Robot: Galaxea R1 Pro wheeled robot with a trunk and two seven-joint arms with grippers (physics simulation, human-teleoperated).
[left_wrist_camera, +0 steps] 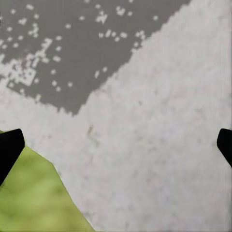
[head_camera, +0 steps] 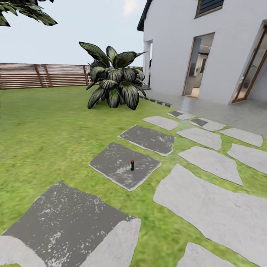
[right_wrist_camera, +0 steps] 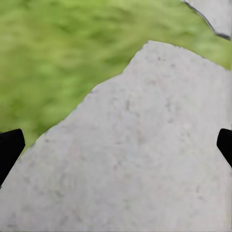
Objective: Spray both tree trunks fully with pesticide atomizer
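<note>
Pesticide atomizer point(head_camera: 132, 165): small, dark-bodied, red-capped, standing upright on a dark grey paving slab point(head_camera: 124, 165) near the middle of the head view, toward that slab's right half, well clear of its edges. Located on stone rather than on grass; lawn point(head_camera: 48, 126) surrounding the slab on all sides. Further slabs ahead and to the right, some dark and some pale, forming a path toward a white house point(head_camera: 193, 48) with open doorways. Nearest dark slab point(head_camera: 66, 218) in the lower left of the head view, speckled with pale patches and merging into lighter stone at its near edge. Broad-leaved dark shrub point(head_camera: 115, 79) beyond the atomizer, on the grass beside the house corner. Reddish-brown slatted fence point(head_camera: 40, 75) along the far edge of the lawn, at left. Overhanging foliage point(head_camera: 26, 11) at the upper left corner; trunk not in view. Left gripper point(left_wrist_camera: 116, 145): released, fingertips point(left_wrist_camera: 9, 150) spread to opposite edges of the left wrist view, nothing between them; below, pale stone meeting a dark speckled patch, with a wedge of grass at one corner. Right gripper point(right_wrist_camera: 116, 145): likewise released and unloaded, fingertips point(right_wrist_camera: 9, 150) wide apart; below, a pale slab bordered by grass, with a second slab corner further off. Atomizer well apart from both grippers.
</note>
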